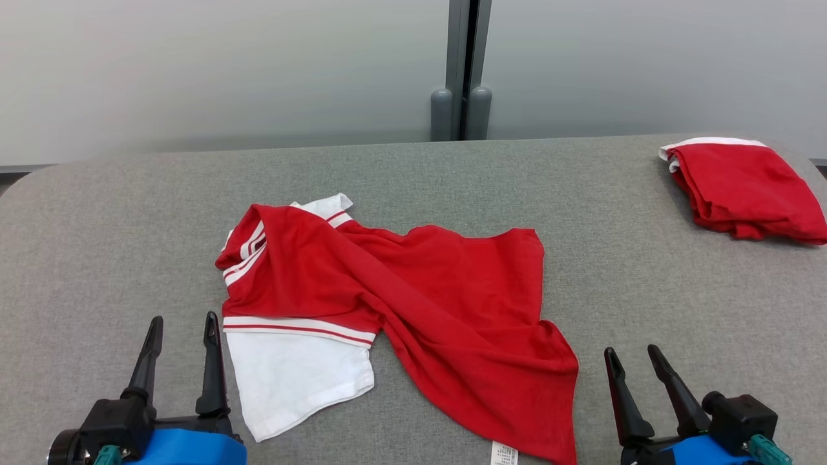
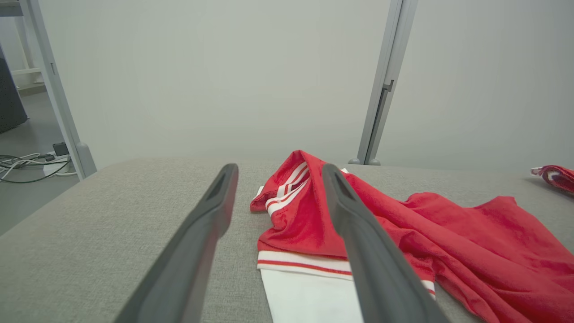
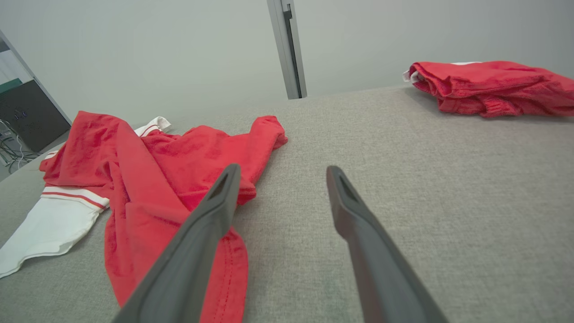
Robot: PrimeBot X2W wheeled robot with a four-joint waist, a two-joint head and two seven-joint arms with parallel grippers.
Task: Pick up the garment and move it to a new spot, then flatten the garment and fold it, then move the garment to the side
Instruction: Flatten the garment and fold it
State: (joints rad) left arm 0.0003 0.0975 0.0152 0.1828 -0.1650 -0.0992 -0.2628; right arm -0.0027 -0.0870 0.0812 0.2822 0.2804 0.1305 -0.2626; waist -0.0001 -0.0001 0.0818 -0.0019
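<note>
A red garment [image 1: 413, 290] with a white sleeve and red-and-white striped trim lies crumpled in the middle of the grey table [image 1: 97, 226]. The left wrist view has it [image 2: 403, 233] ahead and to the right, and the right wrist view has it [image 3: 157, 179] to the left. My left gripper [image 1: 183, 332] hovers open near the table's front left, just left of the white sleeve, holding nothing. At the front right my right gripper [image 1: 633, 361] is open too, a little right of the garment's lower red corner. Both sets of fingers point away from me across the table.
A second red garment [image 1: 749, 190], folded, rests at the table's far right corner. Behind the table is a pale wall with a grey vertical post [image 1: 462, 71]. Cables lie on the floor [image 2: 27, 163] beyond the table's left end.
</note>
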